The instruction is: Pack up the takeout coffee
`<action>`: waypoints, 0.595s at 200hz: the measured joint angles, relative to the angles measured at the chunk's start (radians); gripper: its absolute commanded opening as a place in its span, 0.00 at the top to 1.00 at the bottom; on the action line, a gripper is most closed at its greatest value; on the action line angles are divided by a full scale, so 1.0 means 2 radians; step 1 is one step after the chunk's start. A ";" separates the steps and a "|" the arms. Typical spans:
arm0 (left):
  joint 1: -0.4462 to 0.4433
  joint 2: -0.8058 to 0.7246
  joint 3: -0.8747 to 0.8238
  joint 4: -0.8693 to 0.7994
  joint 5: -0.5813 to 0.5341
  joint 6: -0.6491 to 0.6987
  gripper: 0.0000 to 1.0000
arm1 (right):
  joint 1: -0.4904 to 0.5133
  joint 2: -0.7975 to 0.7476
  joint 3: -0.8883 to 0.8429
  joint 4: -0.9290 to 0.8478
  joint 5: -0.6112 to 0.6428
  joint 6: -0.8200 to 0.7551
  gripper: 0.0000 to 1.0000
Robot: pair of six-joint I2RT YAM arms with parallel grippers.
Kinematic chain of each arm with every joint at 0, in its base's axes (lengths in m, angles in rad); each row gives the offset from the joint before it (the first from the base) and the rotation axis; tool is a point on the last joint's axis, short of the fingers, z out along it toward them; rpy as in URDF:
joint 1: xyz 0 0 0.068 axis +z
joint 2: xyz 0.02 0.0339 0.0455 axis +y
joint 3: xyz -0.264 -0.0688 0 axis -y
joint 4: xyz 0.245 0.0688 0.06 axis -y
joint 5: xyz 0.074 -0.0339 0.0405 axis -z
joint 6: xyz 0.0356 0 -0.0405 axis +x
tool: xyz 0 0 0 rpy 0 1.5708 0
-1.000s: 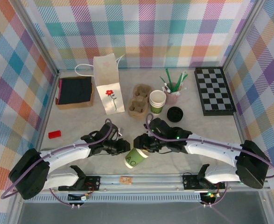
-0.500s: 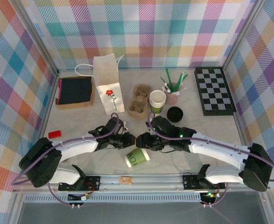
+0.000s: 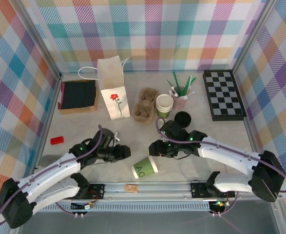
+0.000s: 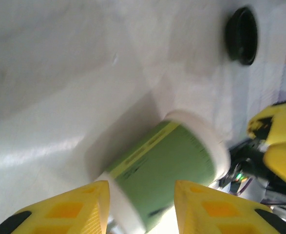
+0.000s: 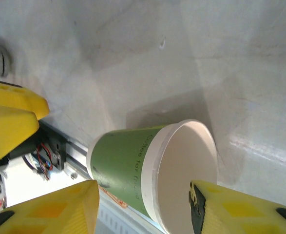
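At near edge | one cup [image 3: 145,167] on side | left claw [image 3: 126,152], right claw [image 3: 152,148]: open

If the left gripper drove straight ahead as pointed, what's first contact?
Probably the green paper cup lying on its side, just ahead of the left gripper; depth is unclear.

The desk [image 3: 220,131] is topped with a pale grey, marble-like surface, on which soft highlights are reflected in the wrist views. It is enclosed on three sides by panels printed in a pastel plaid: the back wall [image 3: 147,34], the left wall [image 3: 16,87] and the right wall [image 3: 274,83]. The panels are joined at the corners by bare aluminium posts [image 3: 38,41]. An aluminium rail [image 3: 162,187] is run along the near edge, with a dark grey strip [image 3: 147,219] below it.
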 measured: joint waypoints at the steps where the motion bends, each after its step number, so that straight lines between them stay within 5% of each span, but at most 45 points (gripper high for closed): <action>1: -0.001 -0.002 -0.001 -0.002 0.001 -0.001 0.60 | 0.000 0.000 0.000 0.000 -0.001 -0.001 0.49; 42: -0.015 -0.052 -0.043 -0.022 0.009 -0.050 0.60 | 0.007 0.012 -0.013 0.007 -0.029 -0.009 0.50; 80: -0.042 -0.007 -0.047 0.022 0.012 -0.081 0.60 | 0.021 0.022 -0.036 0.013 -0.043 -0.006 0.52; 119: -0.062 0.032 -0.047 0.070 0.012 -0.097 0.64 | 0.028 0.022 -0.038 0.035 -0.051 0.007 0.71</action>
